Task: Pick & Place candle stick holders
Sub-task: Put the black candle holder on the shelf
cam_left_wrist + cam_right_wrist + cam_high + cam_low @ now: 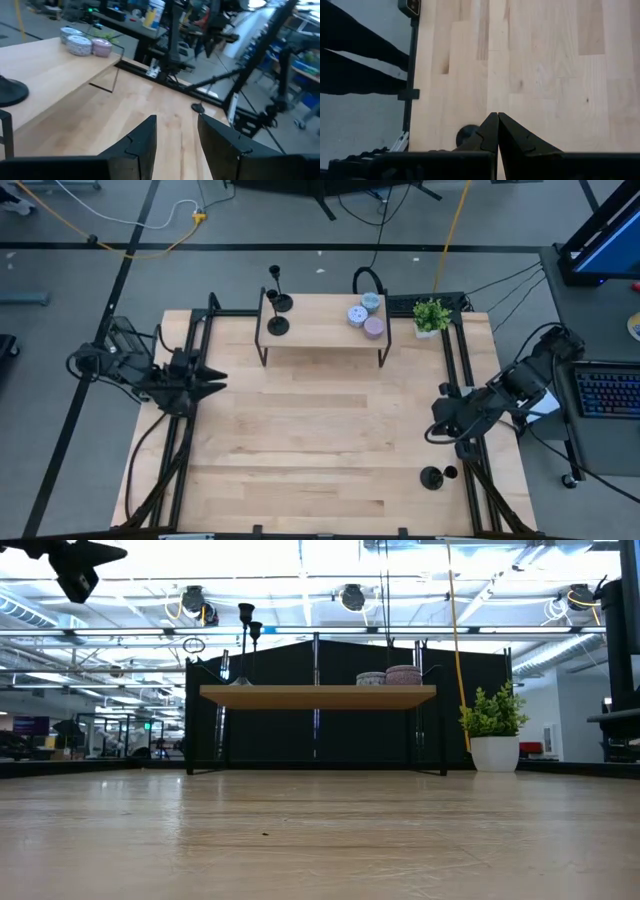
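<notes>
**Candle stick holders split between shelf and table edge**

On the far side of the wooden table [300,440] stands a low shelf [320,335], and two black candle stick holders [278,315] sit on its left end, their thin stems upright in the low view. A third candle stick holder [432,477] rests on the table's near right corner, close to the frame rail.

Toward the shelf's right end sit three pastel pucks [365,315], grouped together. Just right of the shelf is a small potted plant [431,317].

Over the table's left edge hangs the left gripper [208,386], its fingers parted and holding nothing. At the right edge, the right gripper [438,420] has its fingers pressed together, empty, with the lone holder partly hidden behind its left finger in the right wrist view.
</notes>
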{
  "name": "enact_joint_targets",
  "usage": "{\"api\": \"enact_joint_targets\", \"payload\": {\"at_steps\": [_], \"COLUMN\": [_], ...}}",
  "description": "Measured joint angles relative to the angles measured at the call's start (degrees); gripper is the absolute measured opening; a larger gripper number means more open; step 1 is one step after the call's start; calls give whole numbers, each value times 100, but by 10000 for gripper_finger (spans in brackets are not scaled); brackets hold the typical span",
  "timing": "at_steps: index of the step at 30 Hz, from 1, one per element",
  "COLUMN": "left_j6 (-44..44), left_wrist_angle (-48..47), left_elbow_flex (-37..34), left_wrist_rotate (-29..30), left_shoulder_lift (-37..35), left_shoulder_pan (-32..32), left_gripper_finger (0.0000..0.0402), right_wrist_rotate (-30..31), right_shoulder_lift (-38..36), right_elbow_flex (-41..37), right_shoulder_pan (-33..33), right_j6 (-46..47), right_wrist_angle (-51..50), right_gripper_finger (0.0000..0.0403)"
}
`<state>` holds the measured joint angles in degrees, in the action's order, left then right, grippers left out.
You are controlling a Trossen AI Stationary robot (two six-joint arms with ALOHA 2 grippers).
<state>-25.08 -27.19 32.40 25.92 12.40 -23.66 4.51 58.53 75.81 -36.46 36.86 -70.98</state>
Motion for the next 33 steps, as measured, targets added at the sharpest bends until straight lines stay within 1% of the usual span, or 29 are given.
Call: {"api": "enact_joint_targets", "payload": {"at_steps": [5, 9, 12, 15, 17, 21, 25, 29, 33], "left_j6": [323, 704, 841, 949, 1009, 974, 709, 666, 673], "left_wrist_angle": [-355, -348, -320, -310, -135, 370, 467, 499, 498], "left_elbow_flex": [0, 0, 0, -6, -145, -664, -1001, -1059, -1144], "left_wrist_rotate": [-63, -187, -198, -200, -185, -282, -308, -295, -206], "left_shoulder_lift": [-219, -225, -225, -225, -229, -237, -236, -238, -238], "left_shoulder_pan": [0, 0, 0, 0, 0, 0, 0, 0, 2], "left_gripper_finger": [147, 147, 147, 147, 147, 147, 147, 147, 147], "right_wrist_rotate": [10, 18, 31, 195, 306, 268, -338, -1258, -1773], "right_shoulder_lift": [45, 45, 77, 183, 271, 446, 616, 846, 952], "right_elbow_flex": [0, 18, 227, 534, 747, 990, 997, 997, 997], "right_shoulder_pan": [43, 49, 49, 51, 50, 51, 53, 49, 49], "right_j6": [196, 173, 187, 159, 149, 268, 735, 1181, 1715], "right_wrist_angle": [14, 222, 288, 278, 223, 70, -218, -484, -563], "right_gripper_finger": [0, 0, 0, 0, 0, 0, 0, 0, 0]}}
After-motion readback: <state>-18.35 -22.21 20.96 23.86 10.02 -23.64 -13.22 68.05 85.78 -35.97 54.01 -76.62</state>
